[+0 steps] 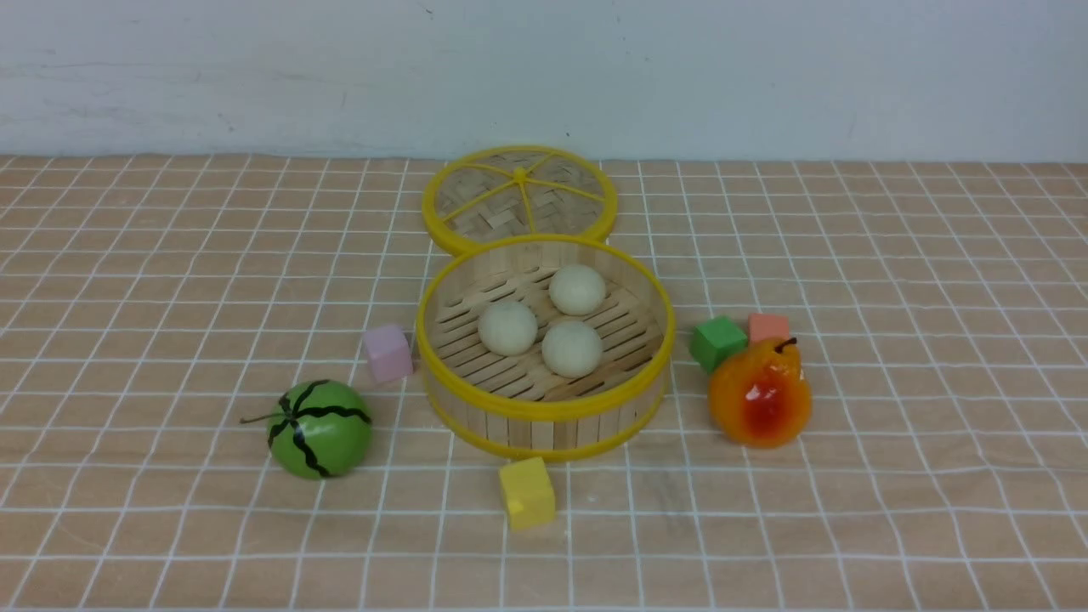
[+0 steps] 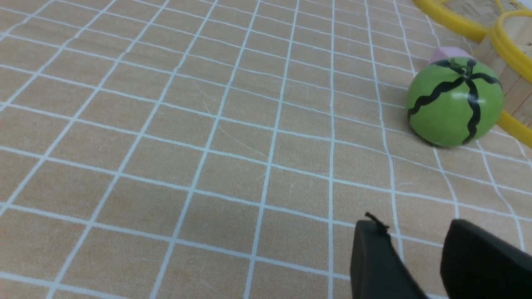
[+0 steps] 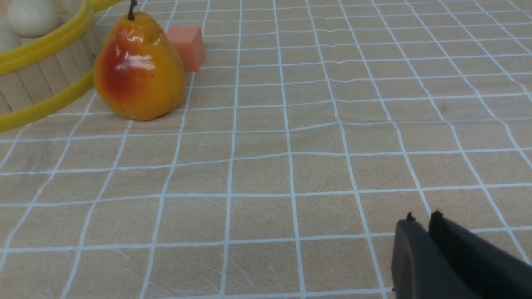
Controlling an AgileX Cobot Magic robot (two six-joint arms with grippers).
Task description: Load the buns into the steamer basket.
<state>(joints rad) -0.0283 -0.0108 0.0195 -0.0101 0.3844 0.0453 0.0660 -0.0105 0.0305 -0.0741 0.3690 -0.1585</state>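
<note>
All three cream-white buns lie inside the steamer basket [image 1: 544, 406] at the table's middle: one bun [image 1: 577, 289] at the back, one bun [image 1: 507, 328] on the left and one bun [image 1: 572, 348] at the front. Neither gripper shows in the front view. In the left wrist view my left gripper [image 2: 415, 226] hangs open over bare cloth with nothing between its fingers, and the basket's wall [image 2: 507, 79] is far off. In the right wrist view my right gripper [image 3: 423, 219] has its fingers side by side, shut and empty, well away from the basket rim [image 3: 41, 45] and a bun [image 3: 32, 16].
The flat woven lid [image 1: 493, 212] lies behind the basket. A green striped melon [image 1: 320, 428] and a pink cube [image 1: 388, 352] sit to its left. An orange-red pear [image 1: 759, 395], a green cube [image 1: 718, 342] and an orange cube [image 1: 768, 326] sit to its right. A yellow cube [image 1: 527, 491] lies in front.
</note>
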